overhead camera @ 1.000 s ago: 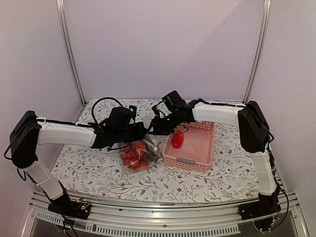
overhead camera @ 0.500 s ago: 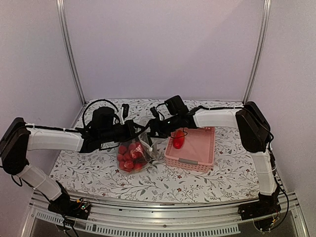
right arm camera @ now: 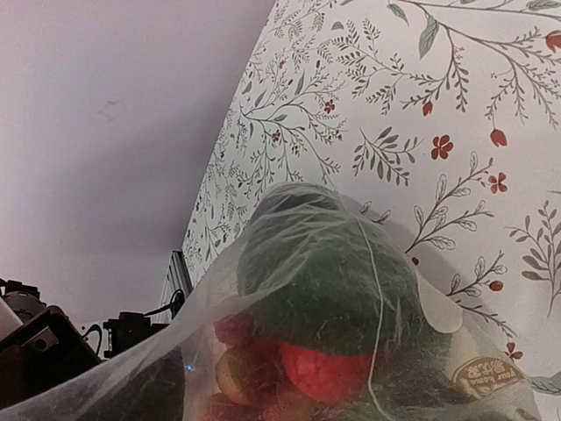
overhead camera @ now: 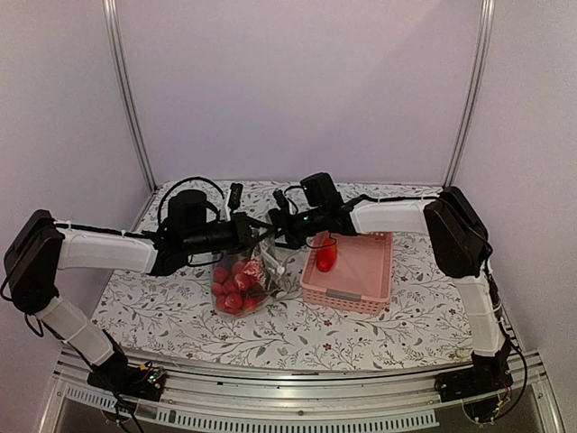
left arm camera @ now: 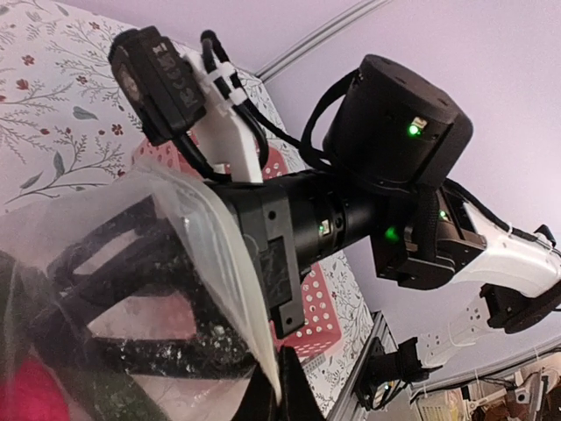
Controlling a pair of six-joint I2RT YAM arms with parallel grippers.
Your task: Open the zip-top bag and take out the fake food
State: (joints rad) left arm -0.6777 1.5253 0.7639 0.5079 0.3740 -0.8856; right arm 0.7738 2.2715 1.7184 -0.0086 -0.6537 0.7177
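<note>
one zip-top bag (overhead camera: pixel 236 287) hangs pinched in left gripper (overhead camera: pixel 253 236), right gripper (overhead camera: pixel 273 236) open

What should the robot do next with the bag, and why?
Probably use the left gripper and right gripper to spread the mouth of the bag. Only the left one seems to pinch its top, and the food is inside, not in the basket.

Pink slotted basket (overhead camera: pixel 365 302) on the right half of the table, white tablecloth (overhead camera: pixel 162 311) printed with grey leafy sprigs and small red flowers, left aluminium post (overhead camera: pixel 126 99) and right aluminium post (overhead camera: pixel 471 90) – both slanted – framing a plain lilac back wall (overhead camera: pixel 297 81), ribbed metal rail (overhead camera: pixel 297 397) along the near edge
</note>
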